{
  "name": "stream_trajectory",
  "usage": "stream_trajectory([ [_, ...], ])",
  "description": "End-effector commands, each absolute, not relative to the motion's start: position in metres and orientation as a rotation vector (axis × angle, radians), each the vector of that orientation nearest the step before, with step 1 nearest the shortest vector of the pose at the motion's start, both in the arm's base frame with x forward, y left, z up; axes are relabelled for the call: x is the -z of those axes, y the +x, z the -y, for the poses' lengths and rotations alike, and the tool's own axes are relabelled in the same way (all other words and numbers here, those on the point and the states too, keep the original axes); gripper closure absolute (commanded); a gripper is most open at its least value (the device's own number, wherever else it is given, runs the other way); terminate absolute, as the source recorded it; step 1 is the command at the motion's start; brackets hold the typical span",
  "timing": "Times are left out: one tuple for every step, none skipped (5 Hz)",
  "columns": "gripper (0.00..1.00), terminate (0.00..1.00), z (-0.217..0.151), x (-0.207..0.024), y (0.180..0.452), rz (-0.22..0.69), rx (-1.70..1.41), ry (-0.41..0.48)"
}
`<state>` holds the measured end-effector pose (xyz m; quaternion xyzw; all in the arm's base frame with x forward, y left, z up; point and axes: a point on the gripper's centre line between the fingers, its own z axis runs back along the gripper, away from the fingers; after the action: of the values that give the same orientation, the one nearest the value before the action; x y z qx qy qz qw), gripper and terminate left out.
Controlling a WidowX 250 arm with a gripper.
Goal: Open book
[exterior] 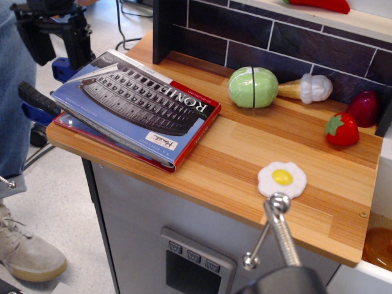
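The book [135,107] lies closed on the left end of the wooden counter [245,153]. Its blue cover shows a grey Colosseum picture and the title "ROME", with red edging underneath. Its left side reaches over the counter's edge. My black gripper [56,52] hangs at the top left, above and to the left of the book's far left corner, clear of it. Its two fingers [81,44] stand apart and point down with nothing between them.
On the counter are a green split toy vegetable [253,87], a toy ice cream cone, a strawberry [342,130], a dark red toy [365,107] and a fried egg [282,178]. A metal handle [278,233] is in front. A person's leg [15,92] stands left.
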<state>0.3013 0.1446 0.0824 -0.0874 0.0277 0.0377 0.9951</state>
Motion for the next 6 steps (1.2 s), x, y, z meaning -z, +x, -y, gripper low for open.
stream_trajectory([
  [0.0, 0.0, -0.151, -0.084, 0.311, 0.021, -0.16, -0.045],
  [0.0, 0.0, -0.14, -0.076, 0.312, 0.046, -0.156, -0.024],
  [0.0, 0.0, -0.129, -0.067, 0.312, 0.053, -0.148, -0.013],
  [0.0, 0.0, -0.115, -0.06, 0.309, 0.08, -0.157, -0.03],
  [0.0, 0.0, -0.1, -0.089, 0.308, 0.094, -0.093, -0.106],
  [0.0, 0.0, -0.072, -0.128, 0.309, 0.099, -0.004, -0.207],
])
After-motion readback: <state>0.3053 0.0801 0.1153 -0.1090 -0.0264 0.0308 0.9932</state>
